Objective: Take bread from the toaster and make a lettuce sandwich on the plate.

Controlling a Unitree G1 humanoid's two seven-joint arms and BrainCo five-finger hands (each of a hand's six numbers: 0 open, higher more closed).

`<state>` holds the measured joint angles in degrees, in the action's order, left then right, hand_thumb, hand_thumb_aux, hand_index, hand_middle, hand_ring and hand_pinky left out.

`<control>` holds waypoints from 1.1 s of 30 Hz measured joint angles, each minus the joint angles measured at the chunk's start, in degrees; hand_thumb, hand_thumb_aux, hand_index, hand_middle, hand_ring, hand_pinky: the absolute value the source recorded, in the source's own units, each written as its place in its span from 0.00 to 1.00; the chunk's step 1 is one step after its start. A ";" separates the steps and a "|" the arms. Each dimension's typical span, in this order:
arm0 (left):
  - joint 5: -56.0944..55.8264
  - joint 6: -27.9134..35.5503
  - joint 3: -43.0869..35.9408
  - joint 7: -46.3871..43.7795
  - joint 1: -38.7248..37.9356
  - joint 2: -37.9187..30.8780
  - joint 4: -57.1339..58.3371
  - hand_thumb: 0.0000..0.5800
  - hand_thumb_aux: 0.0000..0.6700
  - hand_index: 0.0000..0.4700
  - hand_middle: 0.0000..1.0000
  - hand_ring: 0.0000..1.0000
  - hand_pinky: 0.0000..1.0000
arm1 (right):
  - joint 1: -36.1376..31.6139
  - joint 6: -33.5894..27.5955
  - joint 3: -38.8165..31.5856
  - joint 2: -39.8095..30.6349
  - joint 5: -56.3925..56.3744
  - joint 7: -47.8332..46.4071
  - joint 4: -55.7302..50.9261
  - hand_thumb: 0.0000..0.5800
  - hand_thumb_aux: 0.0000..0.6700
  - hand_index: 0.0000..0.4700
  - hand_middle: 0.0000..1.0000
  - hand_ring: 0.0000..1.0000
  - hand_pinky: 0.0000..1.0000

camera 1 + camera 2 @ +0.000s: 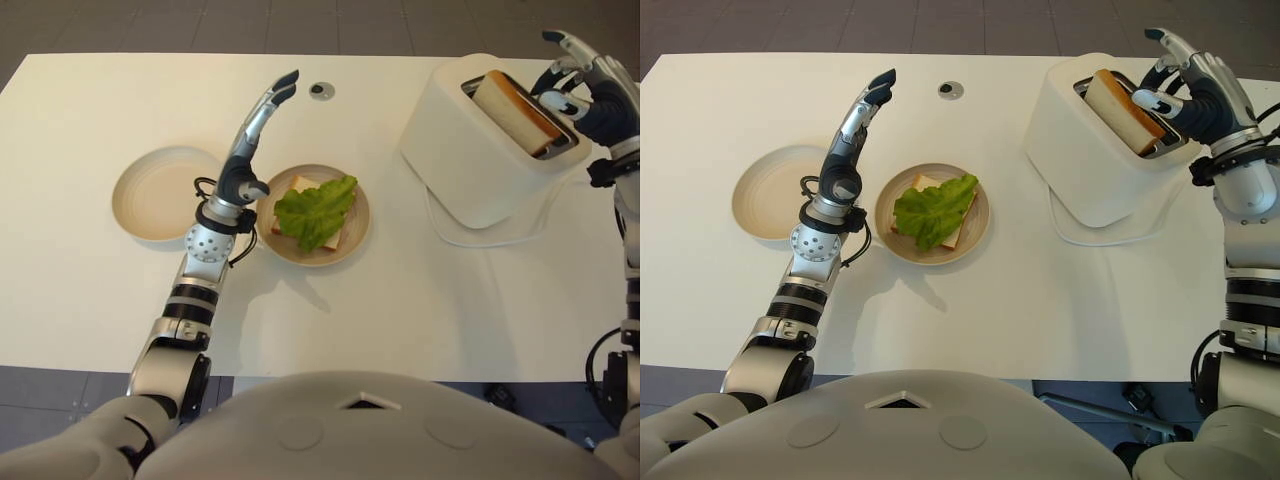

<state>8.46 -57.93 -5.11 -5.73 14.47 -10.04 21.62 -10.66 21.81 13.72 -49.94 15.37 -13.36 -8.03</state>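
Observation:
A white toaster stands at the back right with a slice of bread sticking up from its slot. My right hand hovers just right of that slice, fingers half-curled, holding nothing. On a tan plate in the middle lies another bread slice with a green lettuce leaf on top. My left hand is raised beside the plate's left rim, fingers straight and open.
A second, empty cream plate sits left of my left arm. A small dark round hole is in the table near the far edge. The toaster's white cord loops on the table in front of it.

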 measured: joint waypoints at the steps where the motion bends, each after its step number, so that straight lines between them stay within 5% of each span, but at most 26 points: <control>1: 0.02 -0.02 -0.02 0.03 -0.01 0.02 0.01 0.00 0.00 0.00 0.00 0.00 0.00 | 1.19 -0.08 0.42 -1.14 -0.56 -1.18 0.27 0.00 0.00 0.00 0.00 0.00 0.00; 9: 0.49 -0.27 -0.14 0.25 0.04 0.02 0.68 0.00 0.00 0.00 0.00 0.00 0.00 | 6.77 0.83 -0.97 -4.41 2.70 -5.18 0.07 0.00 0.00 0.00 0.00 0.00 0.00; 16: 0.63 -0.33 -0.15 0.42 0.06 0.01 0.71 0.00 0.00 0.00 0.00 0.00 0.00 | 3.58 0.83 -4.40 -4.43 7.71 -1.93 -2.34 0.05 0.02 0.02 0.00 0.00 0.00; 17: 0.79 -0.33 -0.15 0.48 0.06 0.02 0.70 0.00 0.00 0.00 0.00 0.00 0.00 | 3.25 0.83 -4.74 -4.42 8.20 -1.61 -2.49 0.46 0.26 0.26 0.00 0.00 0.00; 18: 1.33 -0.33 -0.17 0.51 0.05 0.02 0.70 0.00 0.00 0.00 0.00 0.00 0.00 | 2.88 0.83 -5.05 -4.32 8.40 -1.41 -2.57 0.76 0.51 0.51 0.00 0.00 0.00; 19: 1.57 -0.33 -0.21 0.51 0.05 0.05 0.70 0.00 0.00 0.00 0.00 0.00 0.00 | 2.45 0.94 -5.34 -4.04 8.39 -1.22 -2.55 0.92 0.71 0.71 0.00 0.00 0.00; 20: 1.57 -0.33 -0.22 0.53 0.05 0.07 0.69 0.00 0.00 0.00 0.00 0.00 0.00 | 2.13 1.04 -5.39 -3.61 8.37 -0.82 -2.53 1.00 1.00 1.00 0.00 0.00 0.00; 24: 1.61 -0.32 -0.25 0.59 0.05 0.13 0.68 0.00 0.00 0.00 0.00 0.00 0.00 | -1.11 1.39 -2.86 -2.71 7.13 3.49 -1.99 1.00 1.00 1.00 0.02 0.02 0.02; 26: 1.63 -0.32 -0.27 0.61 0.06 0.15 0.69 0.00 0.00 0.00 0.00 0.00 0.00 | -3.30 2.11 -1.14 -2.08 5.88 6.39 -1.91 1.00 1.00 1.00 0.29 0.29 0.29; 27: 1.63 -0.32 -0.27 0.61 0.08 0.16 0.70 0.00 0.00 0.00 0.00 0.00 0.00 | -4.44 2.55 -0.19 -1.46 5.08 7.62 -1.86 1.00 1.00 1.00 0.58 0.58 0.58; 29: 1.63 -0.33 -0.28 0.62 0.18 0.16 0.79 0.00 0.00 0.00 0.00 0.00 0.00 | -5.23 2.84 0.54 -1.08 4.76 9.04 -1.87 1.00 1.00 1.00 0.98 0.98 0.98; 33: 1.63 -0.35 -0.29 0.65 0.37 0.16 1.42 0.00 0.00 0.00 0.00 0.00 0.00 | -8.01 3.83 2.65 -0.22 3.09 12.21 -1.85 1.00 1.00 1.00 1.00 1.00 1.00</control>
<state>10.09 -58.28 -5.40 -5.08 14.84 -9.88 23.03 -18.68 25.64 16.37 -50.17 18.46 -1.14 -9.88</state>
